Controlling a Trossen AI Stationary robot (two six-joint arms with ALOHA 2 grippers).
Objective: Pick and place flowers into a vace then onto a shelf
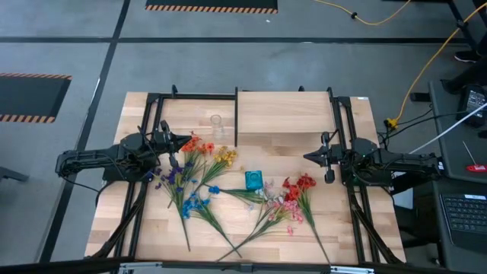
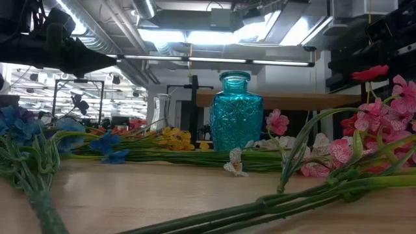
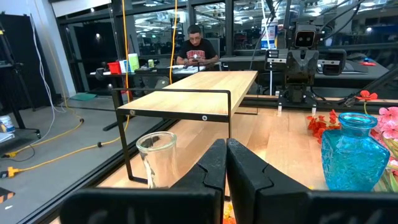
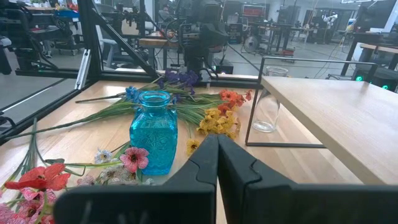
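Broadly, we see nothing of the task done yet. We start with the light-wood surface (image 1: 152,228), which carries everything. Next in size is the rectangular light-wood shelf on thin black metal legs (image 1: 283,113), raised over the far middle of the surface; its top is bare, so no vase stands on it.

The artificial flowers with long thin green stalks (image 1: 199,164) all lie flat on the surface in loose bunches: red, orange, yellow, purple and blue blooms towards the left arm, pink, white and red ones towards the right arm. Their stalks fan towards the near edge. None sits in a vase and none is lifted.

The left pincer (image 1: 185,143) hovers high above the orange and red blooms, fingers pressed together on nothing. The right pincer (image 1: 308,157) hangs by the shelf's near right corner, also closed and empty.

The textured turquoise glass vase (image 1: 253,180) stands upright amid the flowers, between the two bunches, its mouth empty. The smaller clear glass vase (image 1: 216,123) stands upright just beside the shelf's left legs, also empty.

We judge every step is left: opening a pincer, picking stems, putting them into a vase, then setting it on the shelf
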